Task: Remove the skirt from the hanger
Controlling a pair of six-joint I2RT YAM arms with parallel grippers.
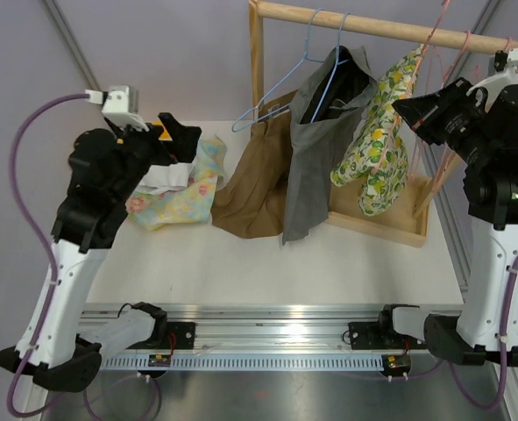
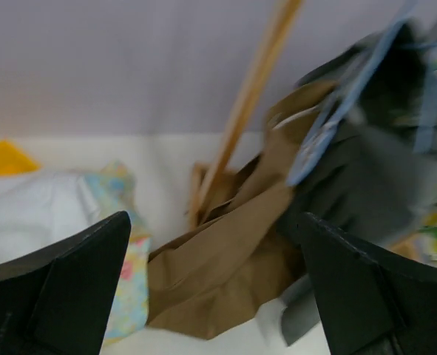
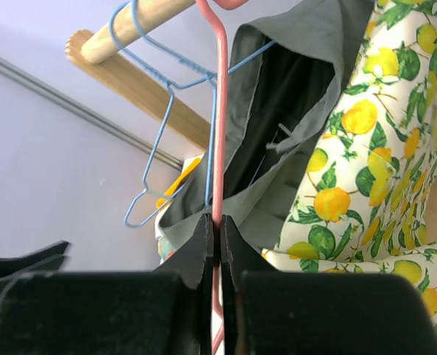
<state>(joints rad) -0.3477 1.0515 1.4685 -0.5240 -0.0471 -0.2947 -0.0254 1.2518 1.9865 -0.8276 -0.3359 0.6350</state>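
- The right claw (image 3: 218,231) was clamped on the thin pink wire hanger (image 3: 219,111); the lemon-print cloth skirt (image 3: 384,170) hung there, not yet removed.
- The left claw (image 2: 214,248) stood apart, empty.

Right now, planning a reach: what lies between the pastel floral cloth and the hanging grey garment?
A crumpled brown garment, seen in the top external view.

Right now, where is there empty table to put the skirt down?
The bare white tabletop runs along the silver rail at the near edge. It is crowded farther back: the pastel floral cloth, the brown fabric heap and the wooden rack with hanging garments.
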